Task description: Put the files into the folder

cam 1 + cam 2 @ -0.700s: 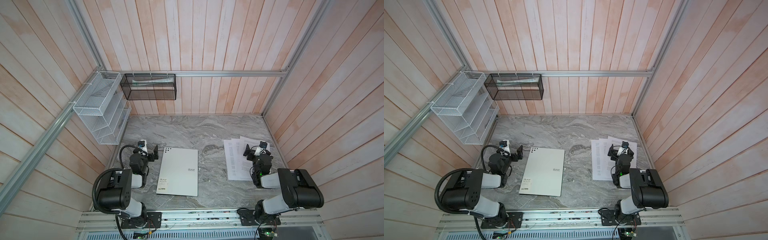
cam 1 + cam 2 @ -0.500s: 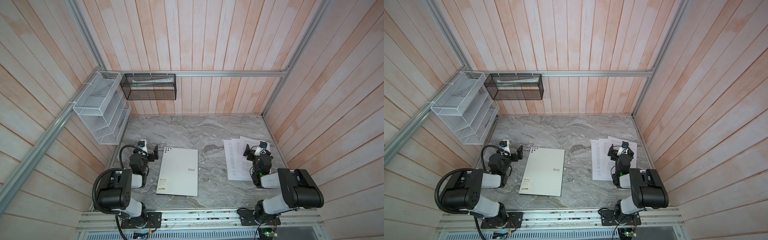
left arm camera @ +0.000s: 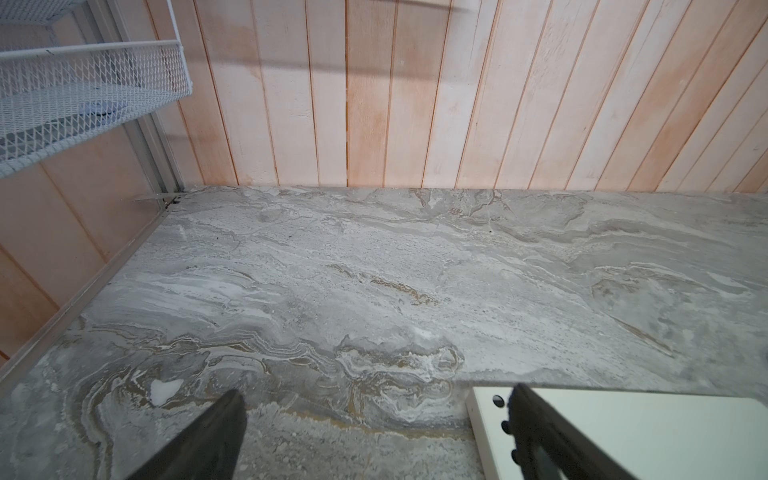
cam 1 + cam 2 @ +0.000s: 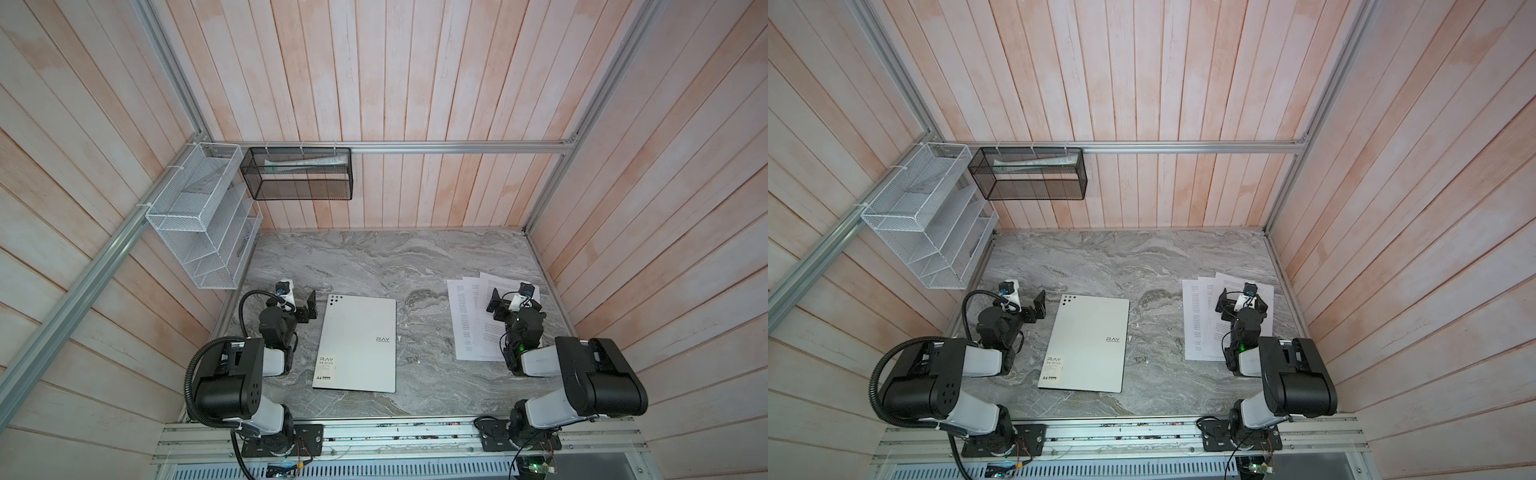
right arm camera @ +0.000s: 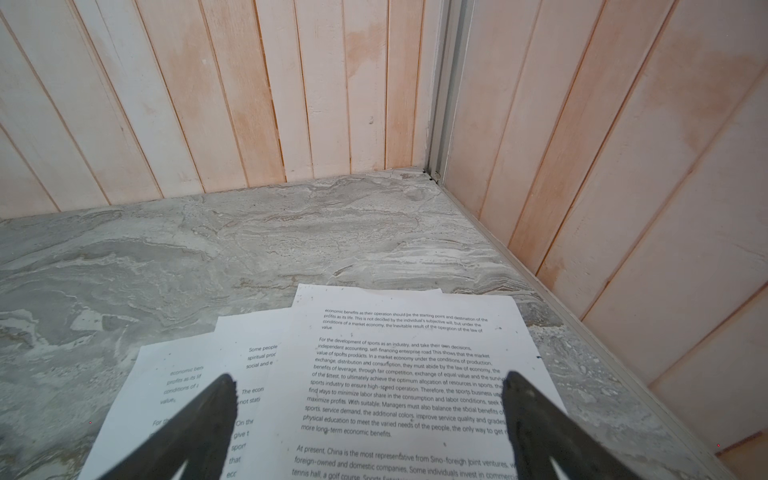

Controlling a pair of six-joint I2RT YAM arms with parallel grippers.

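Both my left jaws and my right jaws are standing wide open, gripping nothing. The folder (image 4: 357, 343) is lying closed and flat on the counter (image 4: 374, 257), with my left jaws poised just beside its dotted corner. The files (image 4: 468, 316) are lying fanned and overlapping near the right wall (image 4: 623, 249), under my right jaws and well apart from the folder. Risks, as I am judging them: the sheets are thin and flat against the counter, so a pinch may be catching only the top one, creasing it, or scattering the fan. The cover is offering no raised lip, so my left jaws may be pushing the folder along instead of opening it, and any sheet carried across would be meeting a shut cover. Only bare counter is lying between folder and files. The white organizer (image 4: 199, 232) and black basket (image 4: 297, 174) are hanging on the walls, out of my path, while the right wall is standing close beside the files.
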